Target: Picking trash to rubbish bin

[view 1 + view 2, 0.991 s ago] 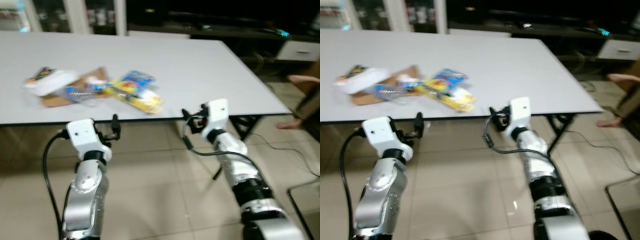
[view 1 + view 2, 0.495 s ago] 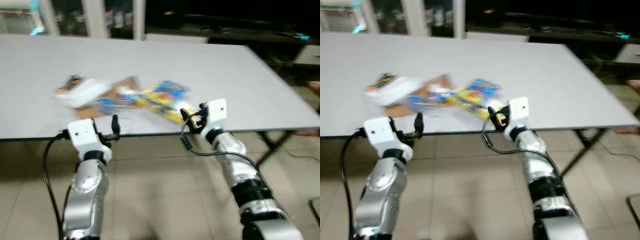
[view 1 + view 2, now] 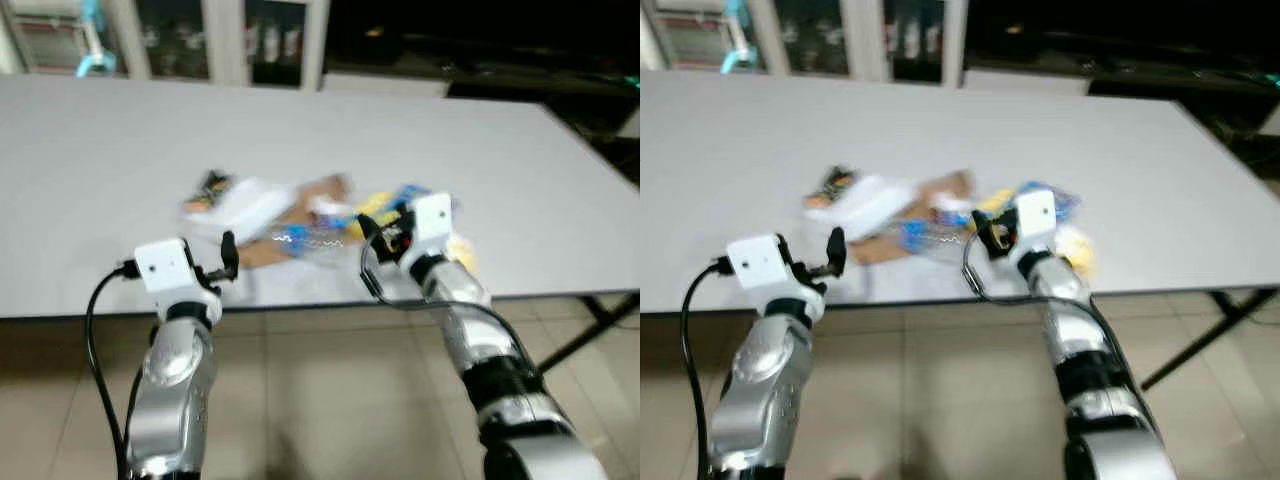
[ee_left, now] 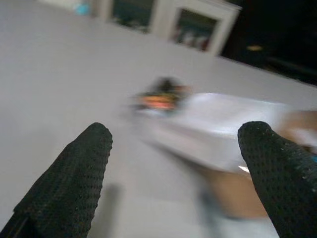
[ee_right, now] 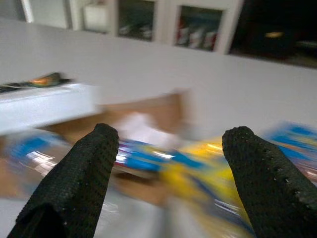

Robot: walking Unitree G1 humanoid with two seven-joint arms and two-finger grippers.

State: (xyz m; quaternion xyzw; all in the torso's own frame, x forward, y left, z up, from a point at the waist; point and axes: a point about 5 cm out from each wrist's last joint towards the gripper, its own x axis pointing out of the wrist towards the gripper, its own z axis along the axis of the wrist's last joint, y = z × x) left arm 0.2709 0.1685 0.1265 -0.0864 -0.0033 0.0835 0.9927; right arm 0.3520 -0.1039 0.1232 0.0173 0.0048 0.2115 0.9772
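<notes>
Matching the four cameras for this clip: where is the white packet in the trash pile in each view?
Left eye view: white packet, left end of the pile on the table.
Right eye view: same place.
Left wrist view: between the fingers.
Right wrist view: at one edge.
Shared landmark: brown cardboard.

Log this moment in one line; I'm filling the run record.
stage: at table | trash pile untouched | left gripper open | right gripper open, facing pile

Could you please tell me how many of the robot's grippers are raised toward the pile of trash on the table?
2. The left gripper hovers open at the table's near edge, before the white wrapper. The right gripper hovers open over the yellow-and-blue packet.
</notes>
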